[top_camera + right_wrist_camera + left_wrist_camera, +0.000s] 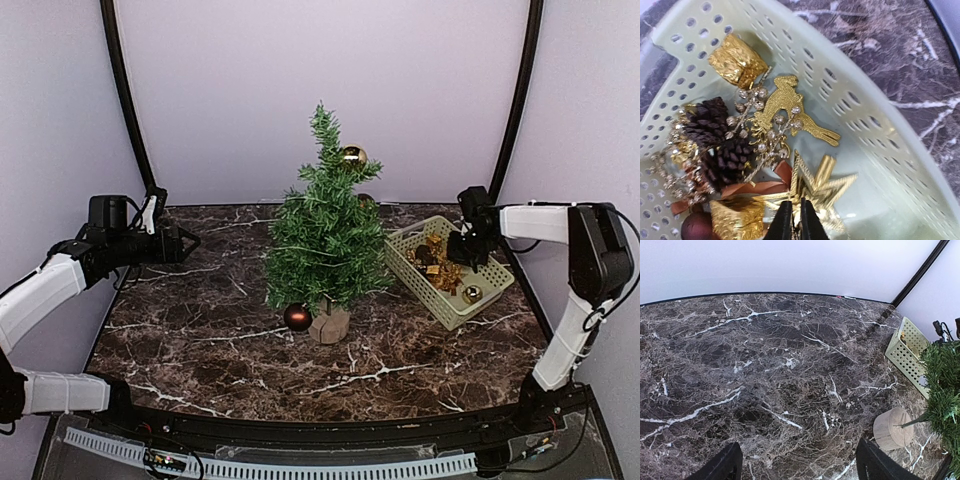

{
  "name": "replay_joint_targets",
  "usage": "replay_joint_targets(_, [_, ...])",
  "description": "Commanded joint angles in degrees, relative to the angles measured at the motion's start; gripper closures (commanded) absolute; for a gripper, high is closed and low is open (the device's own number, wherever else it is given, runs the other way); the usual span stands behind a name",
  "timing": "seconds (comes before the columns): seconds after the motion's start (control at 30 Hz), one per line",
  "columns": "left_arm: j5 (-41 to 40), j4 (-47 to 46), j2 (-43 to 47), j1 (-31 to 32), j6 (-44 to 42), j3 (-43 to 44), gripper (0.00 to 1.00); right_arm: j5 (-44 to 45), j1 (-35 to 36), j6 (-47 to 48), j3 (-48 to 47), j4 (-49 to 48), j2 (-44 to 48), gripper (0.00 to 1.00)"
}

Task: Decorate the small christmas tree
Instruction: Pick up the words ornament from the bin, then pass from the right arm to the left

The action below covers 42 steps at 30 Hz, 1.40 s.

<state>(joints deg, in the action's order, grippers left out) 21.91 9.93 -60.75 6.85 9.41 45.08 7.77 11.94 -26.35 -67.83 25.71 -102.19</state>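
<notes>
The small christmas tree [325, 230] stands mid-table on its pale stump base [329, 325], with a gold ball [352, 155] near its top and a dark red ball [297, 317] low beside the stump. My right gripper [462, 250] reaches down into the pale green basket [415, 285]. In the right wrist view that gripper [792, 217] is shut on the edge of a gold star [825, 190] lying on the basket floor. My left gripper [190, 240] hovers at the table's left, open and holding nothing [797, 465]. The stump [892, 427] and the tree's branches [945, 385] show at the right of the left wrist view.
The basket [865, 115] also holds a gold reindeer [785, 107], a brown pine cone [715, 140], a gold gift box [737, 65], a brown ribbon [750, 189] and a dark red ball [695, 227]. In the left wrist view the basket [907, 352] stands at the far right.
</notes>
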Motion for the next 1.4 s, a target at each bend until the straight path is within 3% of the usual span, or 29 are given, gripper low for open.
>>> replay_joint_targets(0.0, [0.4,-0.6,0.5,-0.4,-0.3,0.4,0.19,1.8,-0.2,-3.1,2.5,-1.7,7.5,0.96])
replay_joint_targets(0.07, [0.5,-0.8,0.8,-0.4,-0.2,0.3,0.19,1.5,-0.3,-4.0,3.4,-2.2,10.3,1.0])
replay_joint_targets(0.3, [3.0,-3.5,4.2,-0.3,-0.2,-1.5,0.2,-0.5,-0.3,-5.1,5.7,-3.8,22.7,1.0])
replay_joint_targets(0.47, [5.2,-8.5,9.5,2.0,5.4,-2.7,0.23,-9.8,1.0,-4.7,9.7,-10.0,36.0,1.0])
replay_joint_targets(0.7, [-2.2,-12.3,16.5,18.3,15.5,1.2,0.25,-22.5,7.6,-9.1,17.2,-25.9,51.7,1.0])
replay_joint_targets(0.83, [-6.0,-16.8,18.7,27.1,20.0,1.0,0.26,-23.7,16.5,-9.7,19.9,-36.8,55.6,1.0])
replay_joint_targets(1.0, [-13.7,-21.0,17.4,40.5,19.5,2.6,0.27,-21.1,27.4,-7.3,19.8,-45.6,54.9,1.0])
replay_joint_targets(1.2, [-16.7,-27.3,7.0,54.3,15.3,8.7,0.27,-19.9,37.7,-3.6,17.9,-54.4,51.7,1.0])
replay_joint_targets(1.37, [-11.3,-34.4,0.8,57.4,16.8,12.1,0.24,-16.7,44.6,-2.1,17.9,-62.9,47.5,1.0])
